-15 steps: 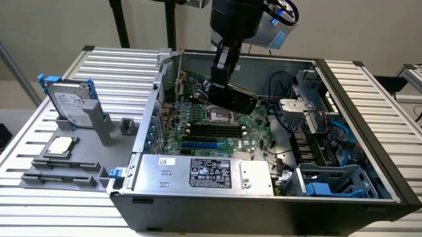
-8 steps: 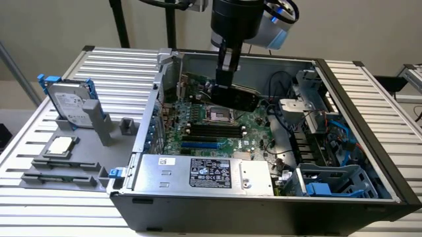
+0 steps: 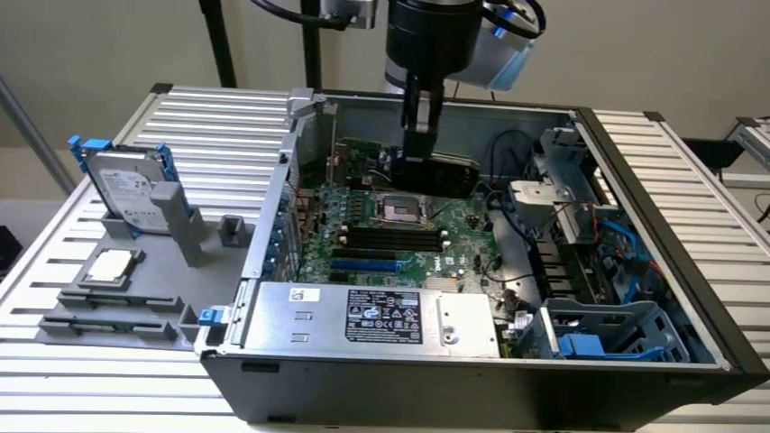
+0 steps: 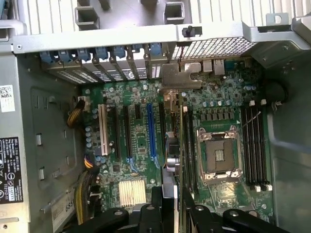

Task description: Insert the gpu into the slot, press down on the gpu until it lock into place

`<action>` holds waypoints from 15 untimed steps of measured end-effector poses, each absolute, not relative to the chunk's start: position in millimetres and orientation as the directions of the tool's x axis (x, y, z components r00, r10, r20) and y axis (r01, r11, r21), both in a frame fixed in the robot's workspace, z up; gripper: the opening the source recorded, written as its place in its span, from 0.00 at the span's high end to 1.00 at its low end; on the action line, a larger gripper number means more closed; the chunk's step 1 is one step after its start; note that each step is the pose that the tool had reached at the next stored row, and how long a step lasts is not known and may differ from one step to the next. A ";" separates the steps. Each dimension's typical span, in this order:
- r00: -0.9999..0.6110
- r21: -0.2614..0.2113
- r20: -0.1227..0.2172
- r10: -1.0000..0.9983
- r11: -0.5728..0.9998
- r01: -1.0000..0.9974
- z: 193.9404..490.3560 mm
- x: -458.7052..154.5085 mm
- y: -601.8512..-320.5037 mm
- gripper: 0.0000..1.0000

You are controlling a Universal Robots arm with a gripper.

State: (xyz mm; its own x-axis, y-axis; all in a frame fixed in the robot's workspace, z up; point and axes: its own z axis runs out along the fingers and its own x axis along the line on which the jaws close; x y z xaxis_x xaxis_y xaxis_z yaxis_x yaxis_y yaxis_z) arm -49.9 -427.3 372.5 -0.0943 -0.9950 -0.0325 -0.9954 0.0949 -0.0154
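Note:
My gripper point(image 3: 413, 162) reaches down into the open computer case and is shut on the gpu point(image 3: 448, 177), a black card held on edge above the motherboard's far part. In the wrist view the gpu point(image 4: 170, 150) shows edge-on between my fingers point(image 4: 146, 213), with its metal bracket point(image 4: 180, 77) towards the case's rear wall. The slot point(image 4: 151, 131), a long blue strip, runs parallel to the card and lies just beside it, on the side away from the processor socket. From the exterior view the slot point(image 3: 364, 266) sits near the power supply, and the card is clear of it.
The silver processor socket point(image 4: 219, 155) and the black memory slots point(image 4: 255, 145) lie beside the card. A white slot point(image 4: 103, 128) lies beyond the blue one. The power supply point(image 3: 373, 316) fills the case's near side. A hard drive point(image 3: 126, 185) stands outside, at the exterior view's left.

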 end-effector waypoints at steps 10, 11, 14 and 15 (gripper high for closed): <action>-0.063 -0.050 -0.041 -0.997 0.065 -0.997 364.8 -63.2 -440.2 0.73; -0.063 -0.050 -0.041 -0.997 0.065 -0.997 363.3 -65.3 -443.1 0.73; -0.063 -0.050 -0.041 -0.997 0.065 -0.997 357.9 -69.7 -451.1 0.73; -0.063 -0.050 -0.041 -0.997 0.065 -0.997 356.1 -71.2 -453.9 0.73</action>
State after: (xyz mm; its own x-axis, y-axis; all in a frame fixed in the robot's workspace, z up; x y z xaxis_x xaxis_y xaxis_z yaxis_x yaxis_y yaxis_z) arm -71.2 -453.9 356.1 -0.0626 -0.9972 -0.0412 -0.9967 0.0647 -0.0499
